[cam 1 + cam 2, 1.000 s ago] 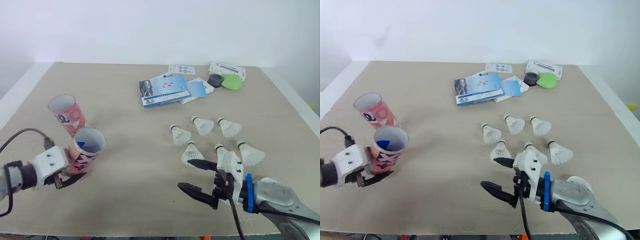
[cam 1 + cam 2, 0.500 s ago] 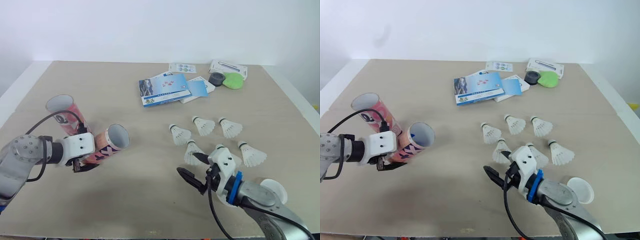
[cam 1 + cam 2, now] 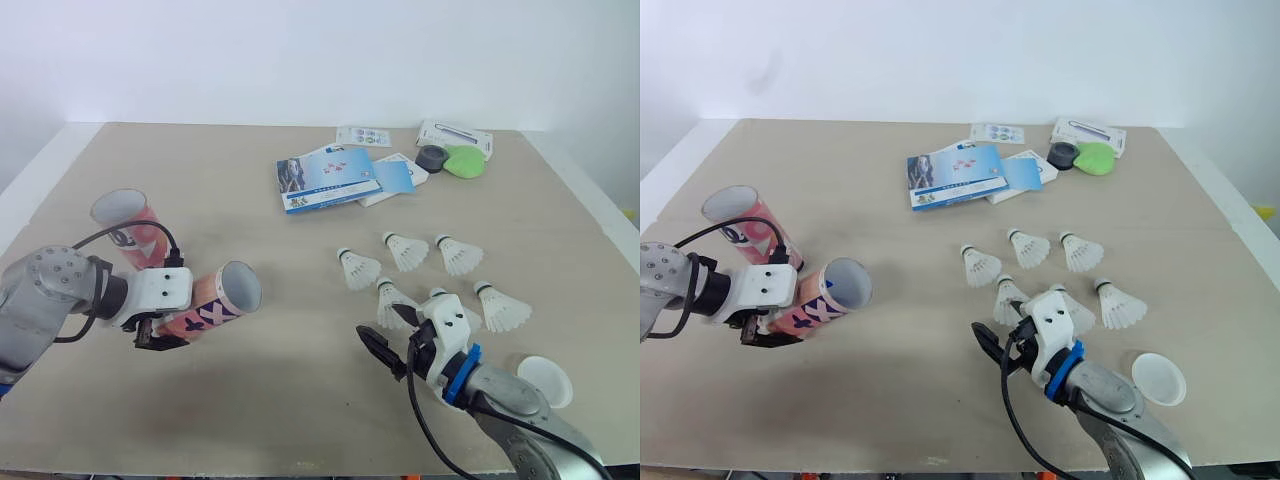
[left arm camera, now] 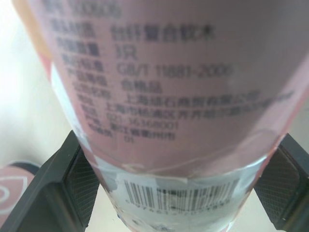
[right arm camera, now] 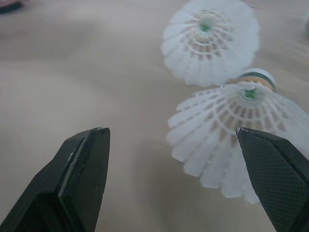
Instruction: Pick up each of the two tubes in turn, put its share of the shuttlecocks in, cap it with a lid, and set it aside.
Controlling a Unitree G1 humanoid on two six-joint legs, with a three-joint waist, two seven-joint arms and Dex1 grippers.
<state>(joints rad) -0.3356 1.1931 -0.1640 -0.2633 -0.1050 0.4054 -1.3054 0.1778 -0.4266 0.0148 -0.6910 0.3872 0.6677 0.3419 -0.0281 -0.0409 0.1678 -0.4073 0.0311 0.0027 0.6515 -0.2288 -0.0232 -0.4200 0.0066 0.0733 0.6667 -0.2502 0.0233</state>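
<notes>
On a beige table (image 3: 300,400), the left gripper (image 3: 165,322) at 8 o'clock is clamping its two black fingers (image 4: 67,188) around the bottom end of a pink tube (image 3: 215,305). The tube is tilting low, with its open mouth facing 3 o'clock. A second tube (image 3: 130,225) is standing just behind it, toward 9 o'clock, and its mouth is also open. Six white shuttlecocks (image 3: 405,250) are sitting in a loose cluster at 4 o'clock. The right gripper (image 3: 392,332) is hovering low at 5 o'clock with its fingers spread wide, just beside the nearest shuttlecock (image 3: 388,298). A white lid (image 3: 545,380) is lying flat beyond it, near the table's edge. Booklets (image 3: 328,178) are lying at 12 o'clock.
</notes>
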